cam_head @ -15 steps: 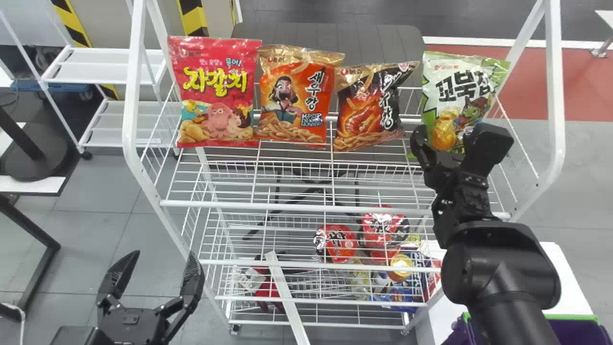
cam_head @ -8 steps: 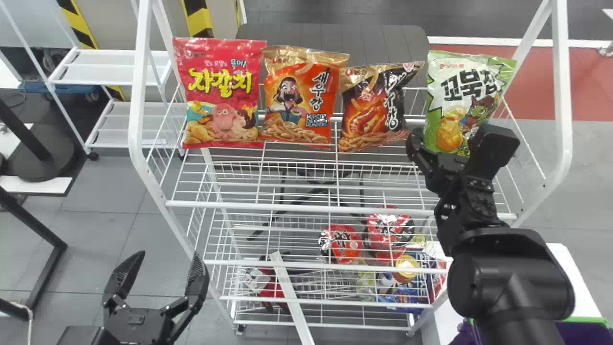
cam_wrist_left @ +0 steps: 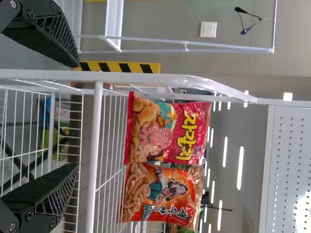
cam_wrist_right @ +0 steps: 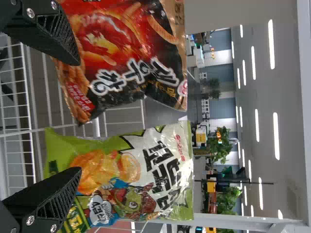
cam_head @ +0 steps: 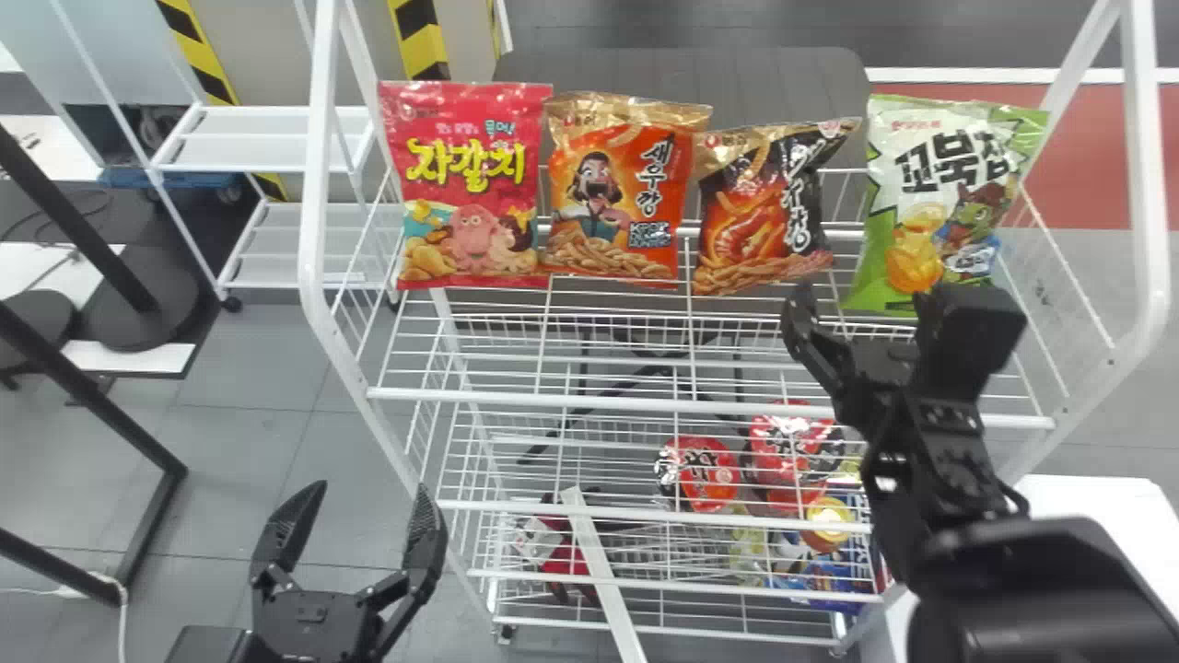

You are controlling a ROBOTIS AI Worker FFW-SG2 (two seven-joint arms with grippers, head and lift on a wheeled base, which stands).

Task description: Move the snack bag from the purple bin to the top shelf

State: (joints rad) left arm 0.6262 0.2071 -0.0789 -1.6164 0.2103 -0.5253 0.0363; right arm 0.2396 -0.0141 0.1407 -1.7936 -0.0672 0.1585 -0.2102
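Head view: snack bag upright on the rack's top shelf, right claw backed off

The green-and-white snack bag (cam_head: 930, 212) stands upright on the top shelf (cam_head: 571, 401) of the white rack (cam_head: 316, 184), near the rack's right side. Half a second ago the right claw (cam_head: 884, 308) covered the bag's foot; now it has drawn back toward the rack's front, and more of the bag's bottom edge shows. The claw is spread wide, pinching nothing. In the right wrist view its two fingers stand well apart, one overlapping the bag's lower part; whether they touch, I cannot tell.

To the left of the bag, past a gap, stands the black-and-orange bag (cam_head: 764, 212), then the orange bag (cam_head: 617, 184) and the red bag (cam_head: 470, 184) toward the rack's left side. Their order is the same as before. In the head view, the rack and all its bags appear farther right than half a second ago.

The left claw (cam_head: 371, 493), also spread and holding nothing, is parked by the rack's front left side. Below the rack's top shelf sit two red round packs (cam_head: 705, 472) and, lower, the blue packs (cam_head: 834, 580). To the rack's right is a white counter (cam_head: 1091, 516).
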